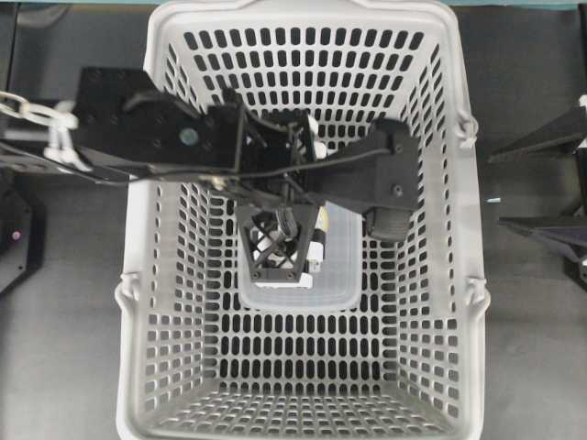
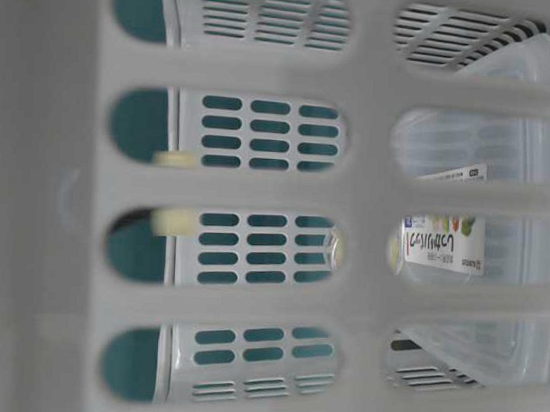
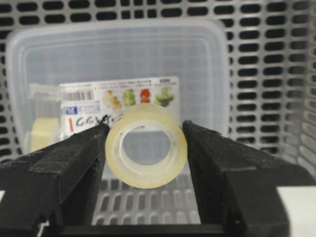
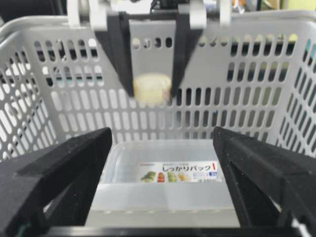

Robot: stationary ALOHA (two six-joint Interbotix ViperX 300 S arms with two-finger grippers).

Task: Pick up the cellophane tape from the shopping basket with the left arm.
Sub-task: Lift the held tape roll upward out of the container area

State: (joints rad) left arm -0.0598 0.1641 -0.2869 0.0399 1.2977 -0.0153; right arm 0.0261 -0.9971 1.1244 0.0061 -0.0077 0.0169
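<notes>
The cellophane tape [image 3: 146, 174], a pale-yellow translucent roll, stands on edge between the two black fingers of my left gripper [image 3: 146, 132], which is shut on it. The right wrist view shows the roll [image 4: 152, 89] hanging in that gripper [image 4: 152, 92], above the floor of the shopping basket [image 4: 247, 89]. From overhead, the left gripper [image 1: 275, 264] points down inside the light-grey basket [image 1: 138, 275] and hides most of the roll. My right gripper [image 4: 163, 143] is open with nothing between its fingers; it sits outside the basket on the right [image 1: 495, 188].
A large frosted rectangular box [image 1: 335, 266] with a printed label [image 4: 180, 174] lies on the basket floor under the left gripper. A second pale roll in a clear holder [image 3: 42, 126] rests on that box. Slotted basket walls [image 3: 276, 74] surround the gripper.
</notes>
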